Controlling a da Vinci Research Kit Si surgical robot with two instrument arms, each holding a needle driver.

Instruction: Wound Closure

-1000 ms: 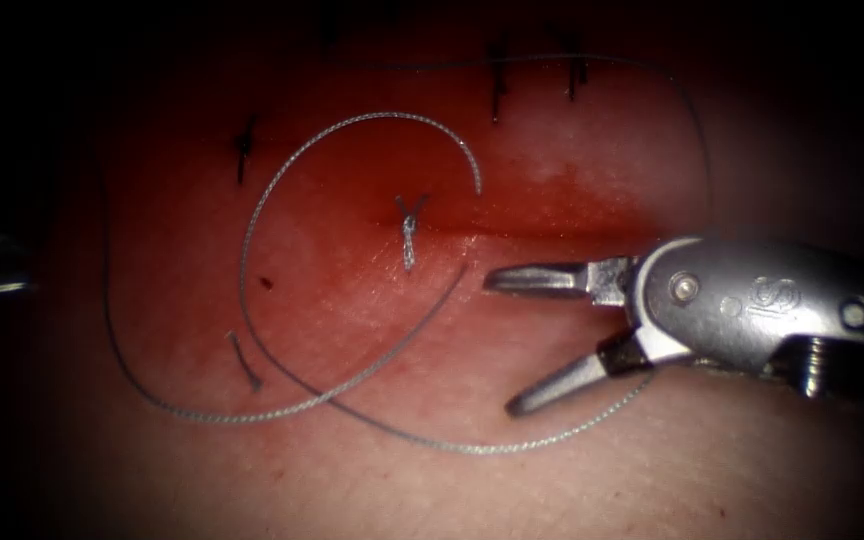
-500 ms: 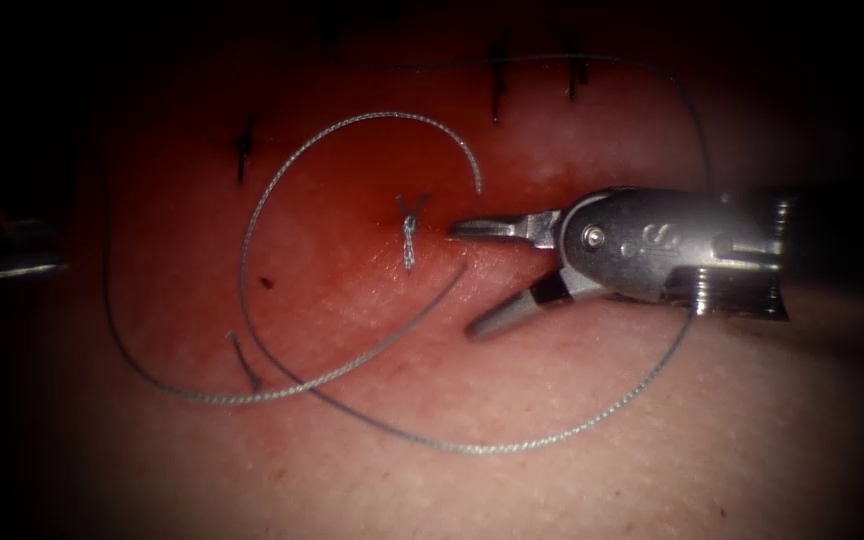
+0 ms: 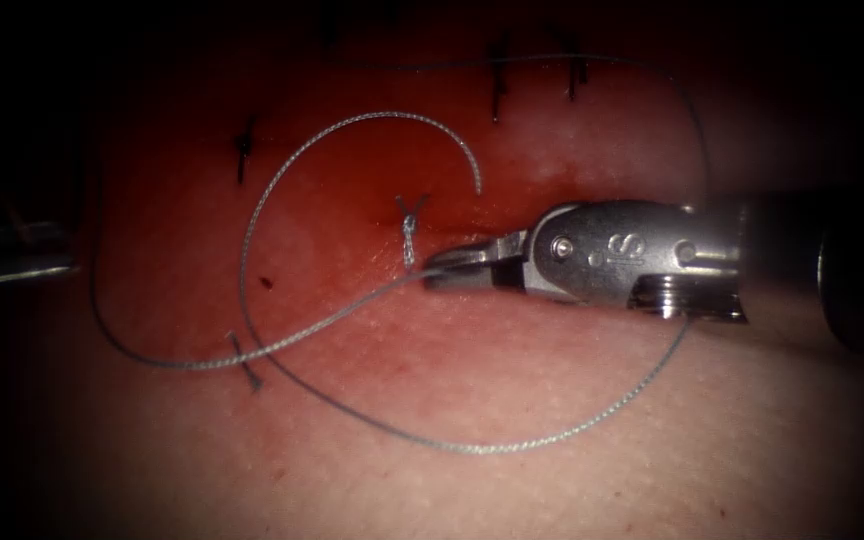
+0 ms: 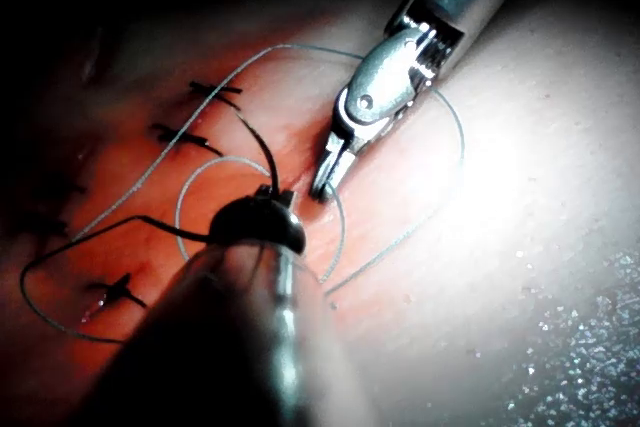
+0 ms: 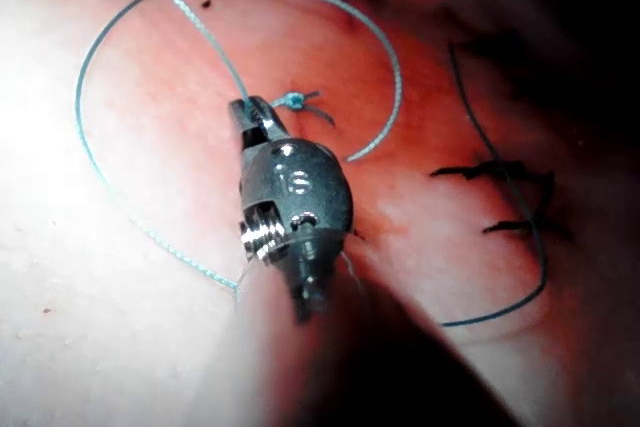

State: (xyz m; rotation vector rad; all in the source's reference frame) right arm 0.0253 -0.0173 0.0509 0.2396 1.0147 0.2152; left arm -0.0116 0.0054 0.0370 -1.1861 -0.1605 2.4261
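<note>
I see the knot [image 3: 409,232] sitting on the cut [image 3: 552,232], and my right tool [image 3: 439,268] has its jaws clamped on the thread [image 3: 332,318] just beside it, close enough to control that strand. My left tool [image 3: 12,262] waits far left; its jaws I cannot tell.

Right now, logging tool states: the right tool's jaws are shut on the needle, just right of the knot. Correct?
Not quite. The right tool is shut on the thread, not a needle, just right of the knot, as the endoscope view shows.
</note>
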